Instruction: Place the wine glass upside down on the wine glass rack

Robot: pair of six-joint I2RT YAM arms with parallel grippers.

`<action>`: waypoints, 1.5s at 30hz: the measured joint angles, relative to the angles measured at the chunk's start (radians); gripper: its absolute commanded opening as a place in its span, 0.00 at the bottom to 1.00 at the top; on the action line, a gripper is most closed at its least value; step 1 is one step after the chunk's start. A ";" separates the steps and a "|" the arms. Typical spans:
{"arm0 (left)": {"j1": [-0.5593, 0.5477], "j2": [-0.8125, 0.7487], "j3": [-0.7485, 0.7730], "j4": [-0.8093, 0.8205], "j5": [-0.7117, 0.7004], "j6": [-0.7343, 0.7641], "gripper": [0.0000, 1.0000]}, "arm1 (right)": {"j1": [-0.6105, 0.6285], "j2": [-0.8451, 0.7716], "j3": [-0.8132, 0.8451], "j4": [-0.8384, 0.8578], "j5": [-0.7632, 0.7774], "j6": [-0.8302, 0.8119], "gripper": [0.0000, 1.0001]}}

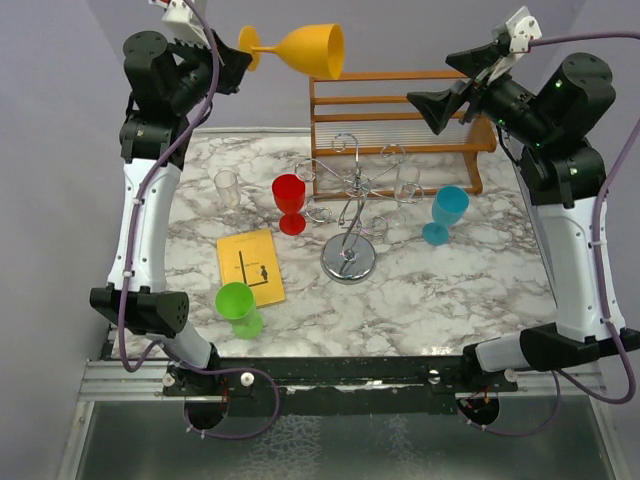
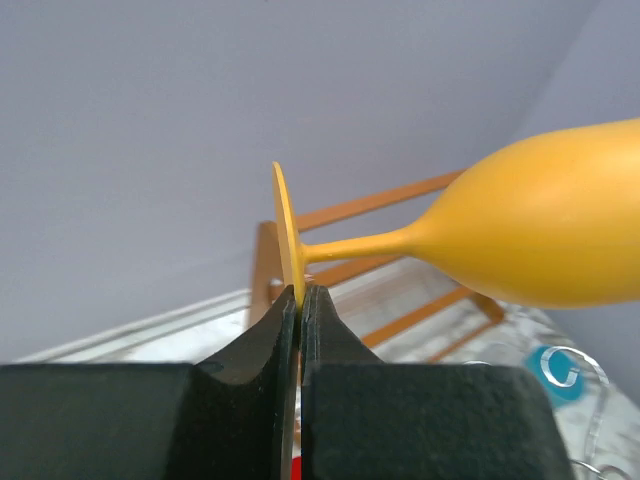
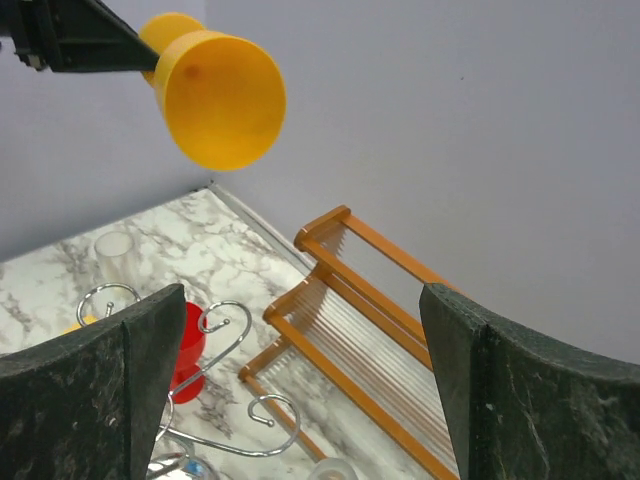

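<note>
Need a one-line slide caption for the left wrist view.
Left tool pinches the yellow wine glass by its foot rim, bowl held sideways, wooden shelf behind.

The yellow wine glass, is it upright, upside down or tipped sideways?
Tipped sideways: the yellow wine glass hangs in the air, stem roughly horizontal, the left end effector pinching its foot.

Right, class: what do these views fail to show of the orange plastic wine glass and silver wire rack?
- Left wrist view: orange plastic wine glass, mouth cut off by right edge; foot's lower part hidden inside the left gripper.
- Right wrist view: stem hidden behind its bowl; base of the silver wire rack cut off by bottom edge.
</note>
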 measured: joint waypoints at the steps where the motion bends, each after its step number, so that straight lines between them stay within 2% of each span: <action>1: 0.004 -0.007 0.011 -0.014 -0.037 0.033 0.00 | 0.000 -0.016 -0.003 -0.005 0.013 -0.018 1.00; 13: -0.033 -0.071 0.052 -0.069 -0.487 0.605 0.00 | 0.000 -0.130 -0.095 -0.090 0.124 -0.198 1.00; 22: -0.275 -0.077 -0.048 -0.072 -0.686 1.157 0.00 | 0.000 -0.155 -0.178 -0.138 0.206 -0.285 1.00; 27: -0.353 -0.066 -0.110 -0.085 -0.742 1.403 0.00 | 0.000 -0.171 -0.225 -0.159 0.230 -0.316 1.00; 35: -0.420 -0.011 -0.117 -0.182 -0.738 1.573 0.00 | -0.003 -0.190 -0.274 -0.169 0.246 -0.338 1.00; 45: -0.469 0.058 -0.054 -0.331 -0.655 1.655 0.00 | -0.019 -0.202 -0.296 -0.170 0.247 -0.344 1.00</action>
